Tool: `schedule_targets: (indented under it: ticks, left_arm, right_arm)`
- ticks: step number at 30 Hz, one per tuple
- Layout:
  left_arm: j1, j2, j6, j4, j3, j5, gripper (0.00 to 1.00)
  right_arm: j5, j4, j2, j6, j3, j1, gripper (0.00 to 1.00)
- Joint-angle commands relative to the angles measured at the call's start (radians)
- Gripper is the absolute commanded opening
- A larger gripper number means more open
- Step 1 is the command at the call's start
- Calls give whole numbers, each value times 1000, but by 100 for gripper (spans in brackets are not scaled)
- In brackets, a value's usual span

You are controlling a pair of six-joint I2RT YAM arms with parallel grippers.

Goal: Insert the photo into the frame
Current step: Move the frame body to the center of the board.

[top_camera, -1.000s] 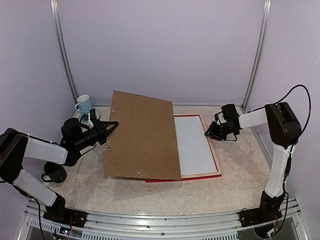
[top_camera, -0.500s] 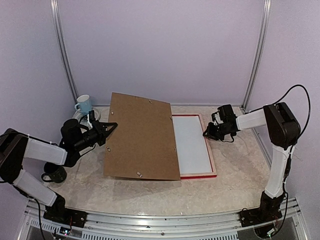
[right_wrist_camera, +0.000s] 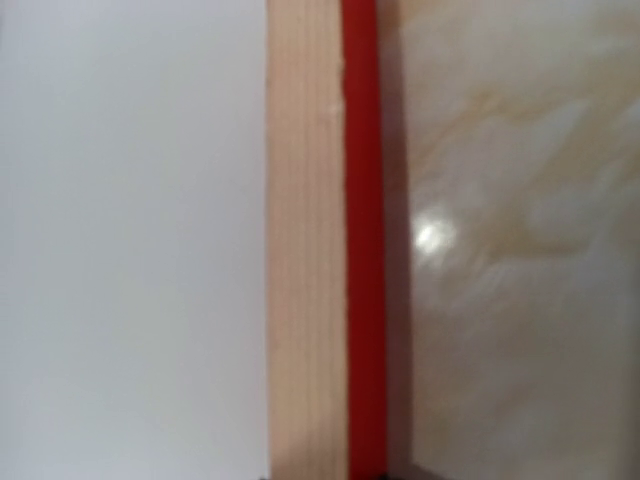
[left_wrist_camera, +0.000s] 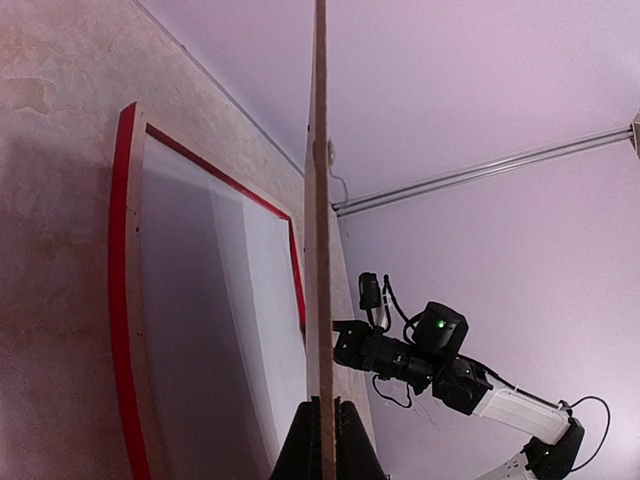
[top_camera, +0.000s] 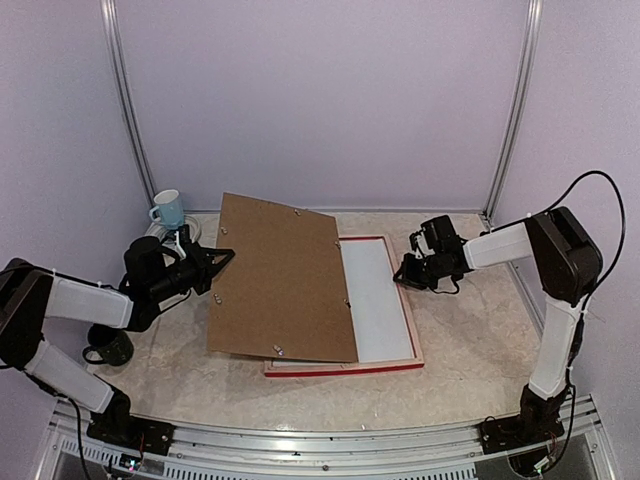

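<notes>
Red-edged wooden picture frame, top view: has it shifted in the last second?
Yes. The red-edged wooden frame has slid left and toward the near side, away from the metal upright at the right rear corner.

Top camera overlooks the table (top_camera: 470, 340); left wrist sights along the backing board (left_wrist_camera: 322, 250); right wrist hugs the frame (right_wrist_camera: 362, 240).

No text, label, brand, number or sign can be read anywhere: the brown backing board (top_camera: 285, 275), the frame (top_camera: 345, 368), the pale blue mug (top_camera: 168, 208) and the dark mug (top_camera: 110, 348) carry nothing legible.
</notes>
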Motion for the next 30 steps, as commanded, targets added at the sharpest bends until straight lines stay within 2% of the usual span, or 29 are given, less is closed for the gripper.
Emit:
schedule_targets:
  ticks: [1,19,26,30]
  left_arm:
    - [-6,-1,-2,49,40,-6,0]
    - [-80,44,-31,17,58,-34,0]
    - [-98,70,-37,10,70,-48,0]
    - [-106,93,-43,11,82,-49,0]
  right_arm:
    - [-13,-66,-32,41,-51,54,14]
    - [18,-84,-62,119,-57,127,14]
    - [18,-87,-63,121,-58,131,20]
    - [17,-91,-69,118,-61,131,28]
